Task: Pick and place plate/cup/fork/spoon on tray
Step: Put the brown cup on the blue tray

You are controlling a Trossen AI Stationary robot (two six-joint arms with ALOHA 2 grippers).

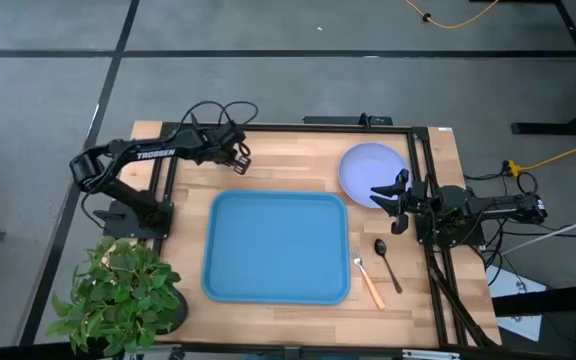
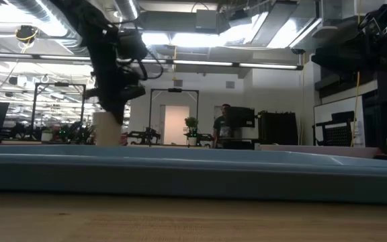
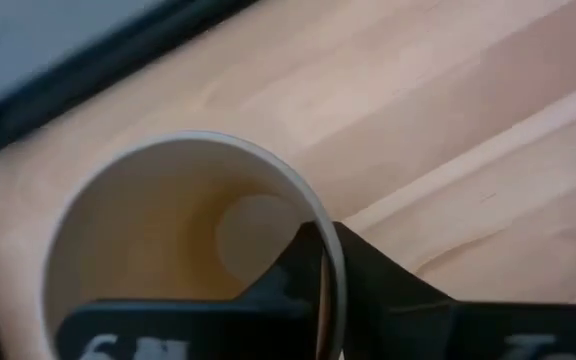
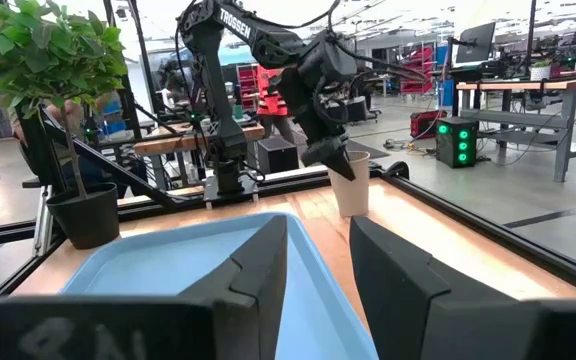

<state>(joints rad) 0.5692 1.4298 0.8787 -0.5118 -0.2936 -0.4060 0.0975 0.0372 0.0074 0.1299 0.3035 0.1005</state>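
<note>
The tan cup (image 3: 168, 240) stands upright on the wood beyond the far edge of the blue tray (image 1: 278, 250). My left gripper (image 1: 240, 157) is shut on the cup's rim and hides the cup in the high view. The cup also shows in the low view (image 2: 106, 129) and in the right wrist view (image 4: 352, 185). My right gripper (image 1: 388, 203) is open and empty at the near edge of the lavender plate (image 1: 371, 165). The fork (image 1: 369, 282) and the dark spoon (image 1: 387, 263) lie on the table right of the tray. My left gripper pinches the cup's wall at the rim (image 3: 325, 245), with one finger (image 3: 303, 265) inside the cup and the other (image 3: 378, 285) outside. The fingers come from above, pointing down. The cup is upright; in the right wrist view its base (image 4: 352, 212) looks to be on the table.
A potted plant (image 1: 118, 295) stands at the table's near left corner. Black frame rails run along the table's left (image 1: 158, 190) and right (image 1: 430, 200) sides. Bare wood lies between the tray and the far edge.
</note>
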